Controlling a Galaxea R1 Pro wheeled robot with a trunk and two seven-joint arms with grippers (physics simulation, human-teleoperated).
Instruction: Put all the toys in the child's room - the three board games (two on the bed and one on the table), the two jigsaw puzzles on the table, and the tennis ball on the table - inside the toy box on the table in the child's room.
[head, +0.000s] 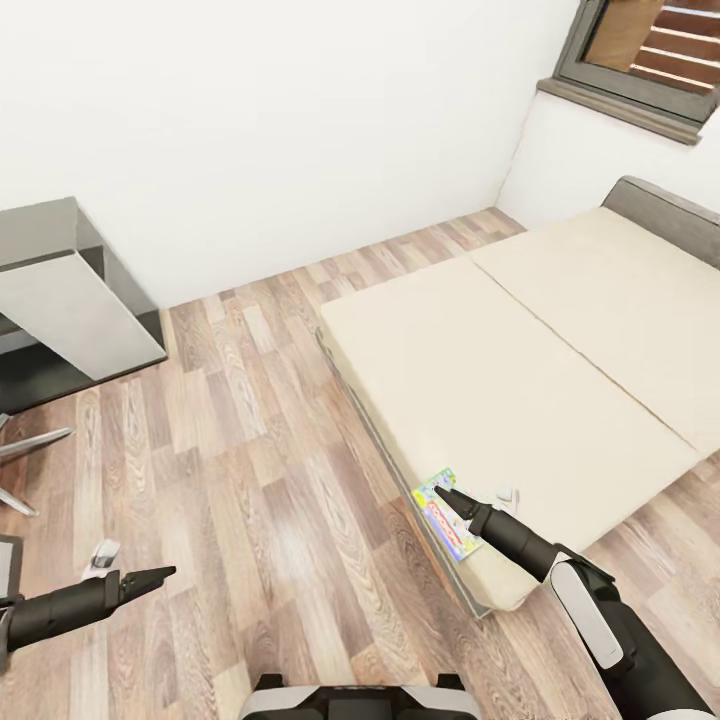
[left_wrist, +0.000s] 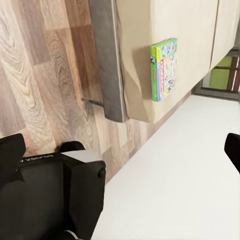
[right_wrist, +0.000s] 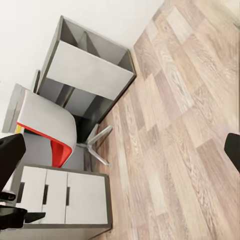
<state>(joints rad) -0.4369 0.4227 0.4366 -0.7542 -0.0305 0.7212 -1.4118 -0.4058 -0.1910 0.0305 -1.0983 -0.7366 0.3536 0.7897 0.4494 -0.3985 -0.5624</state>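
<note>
**One game left on the bed**

Lower centre of the head view: a board game (head: 447, 515) lies at the bed (head: 560, 370) corner, not yet lifted. The right gripper (head: 447, 496) hovers over it, jaws spread (left gripper (head: 160, 574): cannot tell).

White walls (head: 250, 120), wood-plank floor (head: 250, 480); grey-framed window (head: 640, 70) top right; grey shelf unit (head: 70, 300) by left wall.

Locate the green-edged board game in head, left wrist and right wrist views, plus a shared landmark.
Head view: board game on the bed's near corner, under the right end effector.
Left wrist view: the same box on the beige mattress beside the grey frame.
Right wrist view: not in it.
Shared landmark: the wood-plank floor.
</note>
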